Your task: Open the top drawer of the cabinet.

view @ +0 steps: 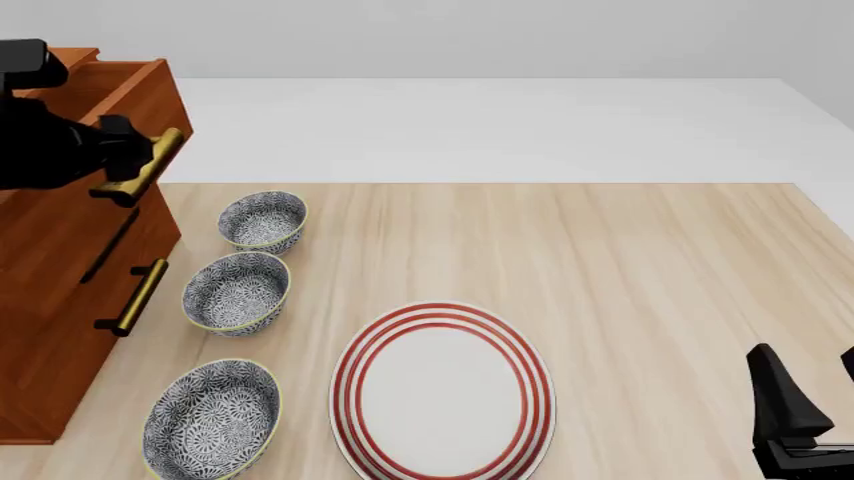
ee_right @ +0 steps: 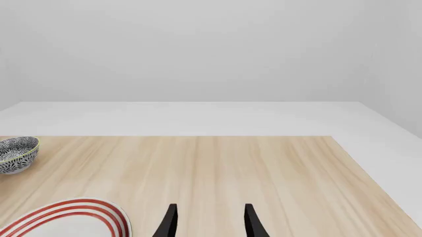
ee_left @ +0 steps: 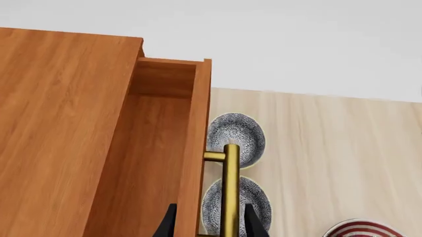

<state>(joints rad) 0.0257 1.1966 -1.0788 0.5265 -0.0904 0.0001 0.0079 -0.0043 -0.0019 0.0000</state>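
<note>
The reddish-brown cabinet (view: pixel 54 310) stands at the table's left edge. Its top drawer (view: pixel 150 95) is pulled partway out toward the bowls, and the plain wooden inside (ee_left: pixel 155 148) shows in the left wrist view. My left gripper (view: pixel 118 152) is at the drawer's brass bar handle (view: pixel 144 165). In the left wrist view the handle (ee_left: pixel 231 187) and the drawer's front panel stand between the spread fingers of the left gripper (ee_left: pixel 211 224), the same width apart as the right one's. My right gripper (view: pixel 814 390) hangs open and empty at the near right corner, also seen as the right gripper (ee_right: pixel 209 224).
Three blue-patterned bowls (view: pixel 263 220) (view: pixel 236 291) (view: pixel 214 418) line up just right of the cabinet, under the drawer's path. A red-ringed white plate (view: pixel 443 392) lies near the front middle. The two lower drawers, one with a brass handle (view: pixel 140 295), are closed.
</note>
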